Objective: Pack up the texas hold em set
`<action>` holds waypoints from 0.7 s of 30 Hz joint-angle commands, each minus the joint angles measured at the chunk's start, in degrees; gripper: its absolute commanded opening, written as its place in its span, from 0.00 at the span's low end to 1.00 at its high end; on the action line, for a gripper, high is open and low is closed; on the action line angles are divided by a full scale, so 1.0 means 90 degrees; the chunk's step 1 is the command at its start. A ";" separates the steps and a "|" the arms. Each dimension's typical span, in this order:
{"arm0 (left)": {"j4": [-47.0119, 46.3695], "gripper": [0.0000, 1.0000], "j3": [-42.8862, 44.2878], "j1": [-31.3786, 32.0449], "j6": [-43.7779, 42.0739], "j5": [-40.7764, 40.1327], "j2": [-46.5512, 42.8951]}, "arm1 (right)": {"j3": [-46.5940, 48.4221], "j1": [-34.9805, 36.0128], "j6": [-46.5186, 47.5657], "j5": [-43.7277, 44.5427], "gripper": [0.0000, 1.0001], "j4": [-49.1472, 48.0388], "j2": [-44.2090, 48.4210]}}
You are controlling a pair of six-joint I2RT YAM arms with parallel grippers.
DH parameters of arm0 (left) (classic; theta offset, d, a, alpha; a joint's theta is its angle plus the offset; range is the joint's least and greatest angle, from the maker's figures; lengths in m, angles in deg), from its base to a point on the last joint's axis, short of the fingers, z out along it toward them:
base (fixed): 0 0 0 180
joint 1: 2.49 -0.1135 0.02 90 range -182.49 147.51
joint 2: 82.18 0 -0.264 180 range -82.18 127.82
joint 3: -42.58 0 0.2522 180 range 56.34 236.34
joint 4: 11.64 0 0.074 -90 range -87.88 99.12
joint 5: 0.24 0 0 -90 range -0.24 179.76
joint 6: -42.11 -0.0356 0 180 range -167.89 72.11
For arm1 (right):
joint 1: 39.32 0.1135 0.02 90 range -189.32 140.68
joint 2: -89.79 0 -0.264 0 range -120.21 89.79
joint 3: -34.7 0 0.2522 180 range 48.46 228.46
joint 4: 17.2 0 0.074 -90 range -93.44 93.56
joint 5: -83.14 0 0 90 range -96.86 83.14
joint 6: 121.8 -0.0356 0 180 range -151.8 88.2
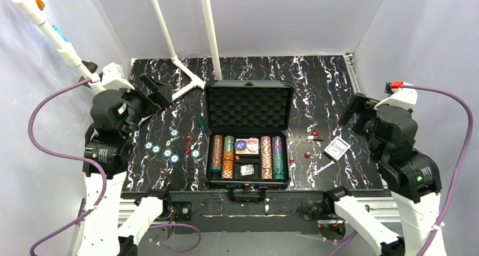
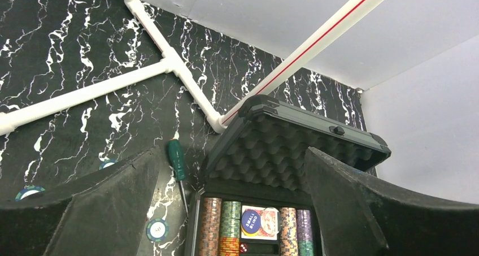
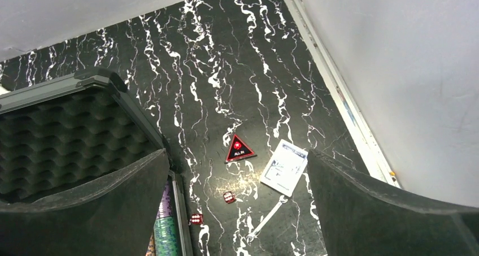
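Note:
The black case point(image 1: 210, 160) lies open at the table's middle, its foam lid point(image 1: 248, 106) upright. It holds rows of striped chips point(image 1: 228, 157) and a card deck point(image 1: 247, 146). Several loose chips point(image 1: 168, 153) lie left of the case. Red dice point(image 1: 188, 138) lie to its left and others point(image 1: 307, 154) to its right. The red triangle piece point(image 3: 239, 149) and a second card deck point(image 3: 284, 166) lie to the right. My left gripper point(image 1: 155, 92) is open and empty, raised at the back left. My right gripper point(image 1: 353, 112) is open and empty, raised above the right side.
A green-handled screwdriver point(image 1: 200, 123) lies by the case's left rear corner. A small silver wrench point(image 1: 325, 167) lies in front of the loose deck. White pipes point(image 1: 181, 64) rise at the back. White walls enclose the table on three sides.

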State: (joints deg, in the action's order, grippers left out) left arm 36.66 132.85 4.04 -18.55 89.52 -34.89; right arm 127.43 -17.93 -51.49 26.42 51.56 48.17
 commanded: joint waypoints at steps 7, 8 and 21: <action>-0.0037 0.99 -0.0383 -0.0031 0.0261 -0.0085 -0.0131 | 0.0231 -0.0014 -0.0719 -0.0339 1.00 0.1049 0.0277; -0.0056 0.99 -0.0462 -0.0031 0.0281 -0.0027 -0.0106 | 0.0143 -0.0016 -0.0970 -0.0342 1.00 0.1248 0.0258; -0.0321 0.99 0.0048 -0.0031 -0.1151 0.0241 0.1275 | -0.3045 -0.0038 -0.3464 -0.2249 1.00 0.0813 0.0391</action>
State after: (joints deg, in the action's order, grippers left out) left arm 35.87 131.44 3.99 -22.20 92.80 -25.08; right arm 104.81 -17.93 -74.31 11.47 63.20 51.20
